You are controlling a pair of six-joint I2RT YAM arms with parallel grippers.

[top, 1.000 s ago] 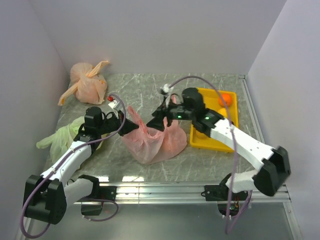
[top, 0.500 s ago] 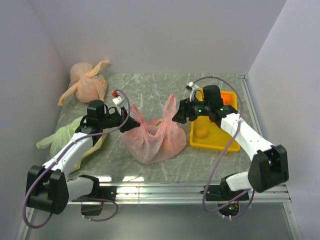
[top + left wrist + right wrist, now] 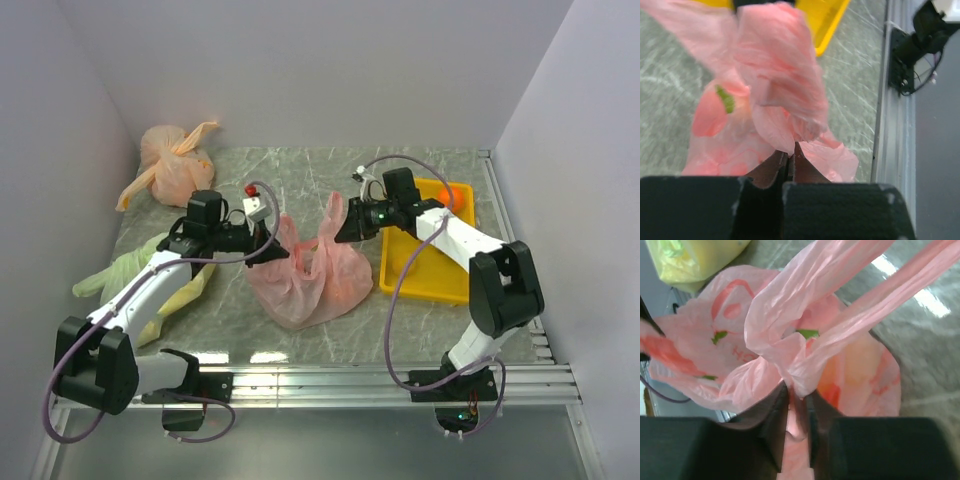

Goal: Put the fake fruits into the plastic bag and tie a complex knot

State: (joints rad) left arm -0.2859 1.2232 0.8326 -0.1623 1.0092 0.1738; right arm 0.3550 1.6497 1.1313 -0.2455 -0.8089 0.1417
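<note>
The pink plastic bag point(image 3: 305, 280) sits mid-table with its mouth pulled up into two handles. My left gripper point(image 3: 274, 256) is shut on the left handle, the pink film point(image 3: 785, 100) pinched at its tips point(image 3: 790, 151). On the right handle my right gripper point(image 3: 341, 231) is shut, with bunched plastic point(image 3: 800, 365) squeezed between its fingers. Fake fruits show as orange shapes point(image 3: 860, 365) through the film, with a green leaf point(image 3: 807, 333). One orange fruit point(image 3: 456, 194) lies in the yellow tray point(image 3: 432, 280). No knot is in view; the handles stand apart.
An orange-peach tied bag point(image 3: 176, 166) lies at the back left. The yellow-green bag point(image 3: 128, 272) lies under my left arm and also shows in the right wrist view point(image 3: 690, 260). Walls close in on the left, back and right, and a metal rail point(image 3: 400, 378) runs along the near edge.
My right gripper has moved down and slightly right, to the bag's right handle and closed on it. The left gripper has shifted slightly right, still holding its handle.
</note>
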